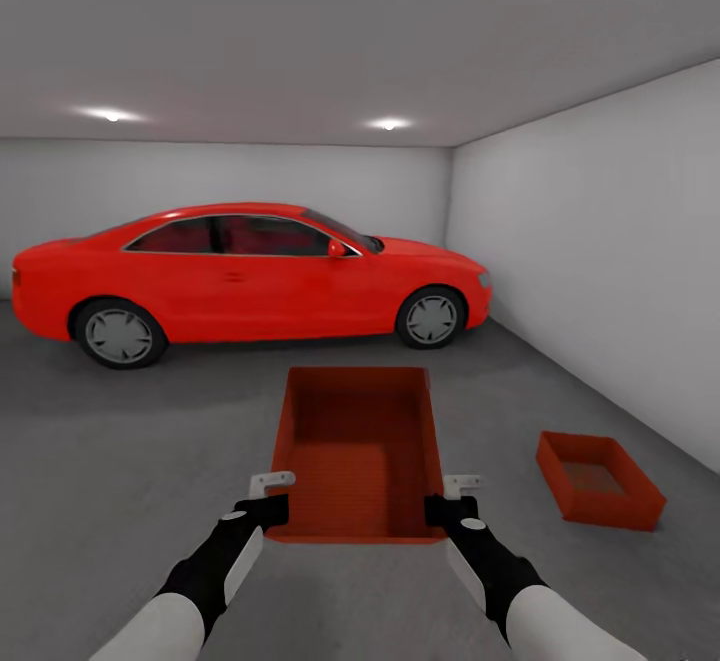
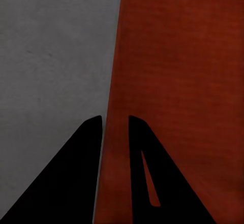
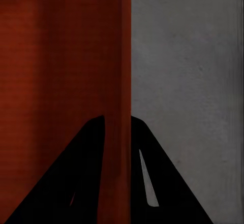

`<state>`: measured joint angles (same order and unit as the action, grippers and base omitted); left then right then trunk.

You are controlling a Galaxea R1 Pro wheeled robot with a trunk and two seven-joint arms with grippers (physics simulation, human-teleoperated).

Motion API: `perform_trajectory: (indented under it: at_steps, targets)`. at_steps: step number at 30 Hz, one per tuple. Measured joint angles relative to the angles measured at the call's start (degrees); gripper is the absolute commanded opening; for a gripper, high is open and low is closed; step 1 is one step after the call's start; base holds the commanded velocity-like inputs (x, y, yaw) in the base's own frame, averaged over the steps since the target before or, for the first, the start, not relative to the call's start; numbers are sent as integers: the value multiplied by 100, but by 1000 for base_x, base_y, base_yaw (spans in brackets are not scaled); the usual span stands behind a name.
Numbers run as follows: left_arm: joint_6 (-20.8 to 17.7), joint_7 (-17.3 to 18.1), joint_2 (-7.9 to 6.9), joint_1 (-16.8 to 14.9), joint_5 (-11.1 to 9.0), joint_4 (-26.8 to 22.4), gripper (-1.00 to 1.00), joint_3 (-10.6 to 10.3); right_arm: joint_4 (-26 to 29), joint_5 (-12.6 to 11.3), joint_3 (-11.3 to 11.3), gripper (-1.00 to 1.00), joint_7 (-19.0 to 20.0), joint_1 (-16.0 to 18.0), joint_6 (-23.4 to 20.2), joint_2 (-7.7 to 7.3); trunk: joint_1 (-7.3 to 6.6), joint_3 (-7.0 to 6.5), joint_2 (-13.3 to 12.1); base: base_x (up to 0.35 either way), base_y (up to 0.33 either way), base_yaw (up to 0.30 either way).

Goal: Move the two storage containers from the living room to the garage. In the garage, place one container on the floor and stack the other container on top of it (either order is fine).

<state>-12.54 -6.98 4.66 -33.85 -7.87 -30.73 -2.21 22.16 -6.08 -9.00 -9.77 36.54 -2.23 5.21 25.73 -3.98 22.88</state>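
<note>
At the far left of the head view a red car stands side-on against the back wall of the garage, well apart from the robot. Nearer, the left gripper has its fingers pinched onto the left long wall of the carried container; the left wrist view shows that thin wall running between the two dark fingers, one inside the bin and one outside, closed down on it. The bin hangs between the two arms above the grey floor, open side up, ribbed bottom visible, long axis pointing away from the robot. On its other side the right gripper grips the right long wall in the same way — the right wrist view has the wall clamped between the fingers, with bare concrete beyond. Further right, near the white side wall, the second container sits on the floor, turned at an angle and well apart from the held one. Judging by its thin walls and empty interior, the bin should be light but a little flexible — a one-sided hold would likely let it sag or twist, so taking it on both long walls near the close end looks sound. The smooth plastic may slip if tilted, so it is best kept level while it is lined up over the grounded bin's turned outline.
</note>
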Motion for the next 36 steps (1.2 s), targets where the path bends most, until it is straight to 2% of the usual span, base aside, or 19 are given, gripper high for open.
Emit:
perform_trajectory:
  at_steps: [13, 36]
  targets:
    - [-2, 0, 4, 1, 11, -2, -100, 8, -3, -6, -3, -100, 3, 1, 4, -3, 0, 0, 0, 322, 71, -251]
    - [-2, 0, -1, 1, 9, -8, -100, 0, -6, -16, -12, -100, -1, 0, 15, 0, 0, 0, 0, 321, 71, -8]
